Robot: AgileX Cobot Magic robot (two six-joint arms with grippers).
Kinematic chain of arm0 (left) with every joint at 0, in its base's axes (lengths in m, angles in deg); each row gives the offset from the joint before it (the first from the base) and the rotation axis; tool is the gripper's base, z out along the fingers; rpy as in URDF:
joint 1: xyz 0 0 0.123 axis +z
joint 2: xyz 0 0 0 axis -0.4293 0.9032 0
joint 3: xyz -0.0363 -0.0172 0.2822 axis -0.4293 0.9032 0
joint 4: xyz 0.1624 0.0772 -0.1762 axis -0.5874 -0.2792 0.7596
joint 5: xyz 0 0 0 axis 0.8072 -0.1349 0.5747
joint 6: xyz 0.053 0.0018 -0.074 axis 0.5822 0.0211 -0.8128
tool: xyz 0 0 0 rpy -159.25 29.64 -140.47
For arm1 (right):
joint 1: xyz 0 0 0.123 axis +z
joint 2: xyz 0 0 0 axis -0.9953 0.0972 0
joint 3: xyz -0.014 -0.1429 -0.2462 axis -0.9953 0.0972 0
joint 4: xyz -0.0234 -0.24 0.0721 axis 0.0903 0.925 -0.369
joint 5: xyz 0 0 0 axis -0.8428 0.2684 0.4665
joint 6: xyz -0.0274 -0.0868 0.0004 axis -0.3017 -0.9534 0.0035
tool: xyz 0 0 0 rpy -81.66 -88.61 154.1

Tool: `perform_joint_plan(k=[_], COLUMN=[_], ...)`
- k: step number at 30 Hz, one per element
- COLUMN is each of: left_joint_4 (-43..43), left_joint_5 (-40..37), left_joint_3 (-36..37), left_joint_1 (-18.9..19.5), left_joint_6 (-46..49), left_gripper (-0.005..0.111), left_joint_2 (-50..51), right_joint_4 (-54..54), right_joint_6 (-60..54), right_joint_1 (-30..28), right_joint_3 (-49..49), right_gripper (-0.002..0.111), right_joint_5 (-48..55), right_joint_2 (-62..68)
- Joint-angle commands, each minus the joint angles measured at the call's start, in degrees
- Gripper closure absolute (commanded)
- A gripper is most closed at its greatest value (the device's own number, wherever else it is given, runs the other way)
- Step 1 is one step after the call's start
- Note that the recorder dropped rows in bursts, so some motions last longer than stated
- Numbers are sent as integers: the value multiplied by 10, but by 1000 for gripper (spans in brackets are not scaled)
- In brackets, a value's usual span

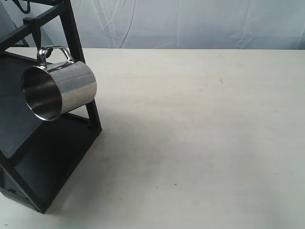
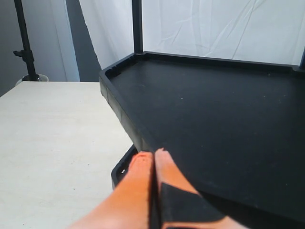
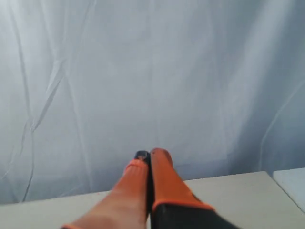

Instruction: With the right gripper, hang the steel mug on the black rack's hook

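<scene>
The steel mug (image 1: 59, 90) hangs by its looped handle (image 1: 53, 53) from the black rack (image 1: 76, 38) at the left of the exterior view, lying sideways with its open mouth toward the lower left. The hook itself is partly hidden behind the handle. No gripper shows in the exterior view. In the right wrist view my right gripper (image 3: 148, 160) is shut with nothing in it, its orange fingers pressed together and pointing at the white backdrop above the table edge. My left gripper (image 2: 153, 155) is shut and empty, right beside the rim of the rack's black shelf (image 2: 214, 119).
The rack's lower shelves (image 1: 43, 167) fill the lower left of the exterior view. The cream table (image 1: 200, 133) stretches to the right, with a white cloth backdrop (image 1: 190, 24) behind it. A dark stand (image 2: 25, 47) rises beyond the table's far end.
</scene>
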Motion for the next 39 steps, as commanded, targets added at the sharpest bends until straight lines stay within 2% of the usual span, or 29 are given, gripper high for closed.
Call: perform_joint_plan(k=[1, 7, 9, 13, 15, 28, 33, 39], left_joint_4=[0, 0, 0, 0, 0, 0, 0, 0], left_joint_5=[-1, -1, -1, -1, -1, -1, -1, -1], left_joint_3=[0, 0, 0, 0, 0, 0, 0, 0], left_joint_1=[-1, -1, -1, -1, -1, -1, -1, -1], left_joint_6=[-1, -1, -1, -1, -1, -1, -1, -1], left_gripper=[105, 105, 105, 105, 105, 105, 105, 105], left_joint_2=[-3, -3, -3, -3, -3, -3, -3, -3], right_joint_4=[-59, -71, -134, -415, -532, -563, -567, -565], right_joint_6=[2, -3, -59, -419, -546, -552, -552, -555], right_joint_1=[-117, -127, -127, -127, -127, -127, -127, -127], right_joint_3=[68, 117, 139, 182, 212, 348, 352, 352], right_gripper=[109, 109, 109, 109, 109, 109, 109, 109], right_joint_5=[-41, -52, -52, -46, -51, -55, -9, -7], right_joint_2=[-92, -132, -134, -146, -166, -255, -266, -266])
